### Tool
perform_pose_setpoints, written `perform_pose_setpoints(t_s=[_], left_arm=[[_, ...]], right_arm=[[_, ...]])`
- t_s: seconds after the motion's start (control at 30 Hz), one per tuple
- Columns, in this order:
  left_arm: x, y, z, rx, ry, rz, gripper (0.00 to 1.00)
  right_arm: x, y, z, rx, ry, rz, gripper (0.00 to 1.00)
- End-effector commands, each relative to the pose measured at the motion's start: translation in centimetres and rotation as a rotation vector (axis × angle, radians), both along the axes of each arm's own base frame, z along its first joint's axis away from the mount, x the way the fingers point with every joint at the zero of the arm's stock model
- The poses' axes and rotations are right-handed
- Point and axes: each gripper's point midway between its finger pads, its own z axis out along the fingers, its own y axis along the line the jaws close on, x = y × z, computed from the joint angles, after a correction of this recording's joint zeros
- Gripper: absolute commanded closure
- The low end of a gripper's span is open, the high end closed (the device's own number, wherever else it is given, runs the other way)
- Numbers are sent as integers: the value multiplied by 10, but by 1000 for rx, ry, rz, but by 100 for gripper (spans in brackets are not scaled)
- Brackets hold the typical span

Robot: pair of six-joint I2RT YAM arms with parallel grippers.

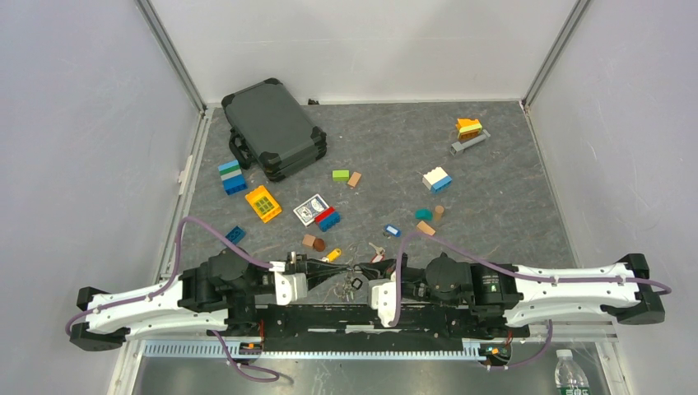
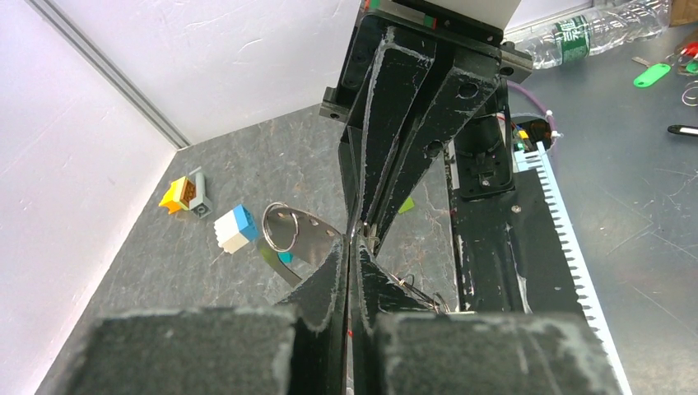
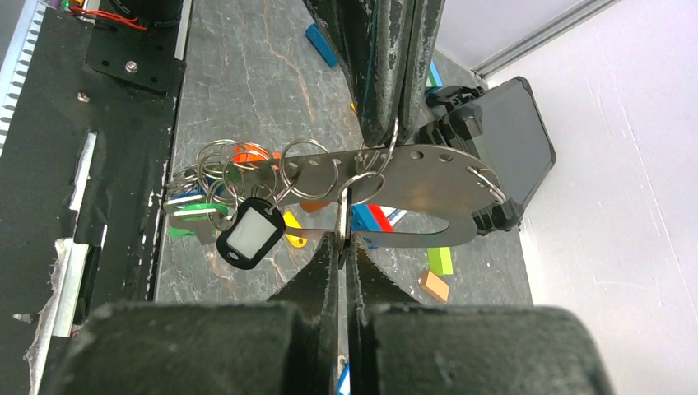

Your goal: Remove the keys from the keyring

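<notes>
The keyring point(image 3: 420, 185) is a flat grey metal plate with a row of holes, held in the air between both arms at the table's near middle point(image 1: 350, 276). Several small split rings hang from it with keys point(image 3: 202, 206) and a black tag point(image 3: 249, 233). My left gripper point(image 2: 354, 243) is shut on the keyring's edge; its fingers point(image 3: 387, 74) come down from the top of the right wrist view. My right gripper point(image 3: 343, 243) is shut on a silver key point(image 3: 342, 218) that hangs edge-on from one ring. Loose keys lie on the table: blue point(image 1: 392, 231), yellow point(image 1: 332, 255), red point(image 1: 377, 251).
A dark hard case point(image 1: 274, 127) lies at the back left. A playing-card box point(image 1: 312, 209) and toy bricks point(image 1: 436, 178) are scattered across the mat. The black base rail point(image 1: 346, 317) runs just under the grippers. A water bottle point(image 1: 568, 374) lies off the table's near right.
</notes>
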Motion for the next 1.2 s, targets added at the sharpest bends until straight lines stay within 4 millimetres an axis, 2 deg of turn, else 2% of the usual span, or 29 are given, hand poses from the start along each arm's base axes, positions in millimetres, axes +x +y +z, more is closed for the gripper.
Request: perform_pose_setpoints(t_s=[0.0,0.3,0.53,0.6,0.73,0.87,1.0,1.17], left_arm=[[0,1,28,-109,17,10,98],[-1,-2,27,-108,22,-3,98],[-2,-5,26,-104,21,-9,98],[-1,-4,27,-108,19,-4,98],[-1,-3,28,-112,18,-1,98],[0,-3,28,-113,17,1,98],[-1,-4,30,-118,16,-3,98],[-4,-6,32,-130,19,-20,98]], right_arm=[[4,3,8,6,-14,-33,100],[21,7,13,-18,-25,-141,100],[24,8,20,-2,-25,-161,100],[22,6,22,6,-24,-150,94],[14,-1,28,55,-18,-94,77],[1,-7,37,130,-16,-11,66],[-10,-6,45,200,-11,50,64],[-22,-1,59,315,14,113,70]])
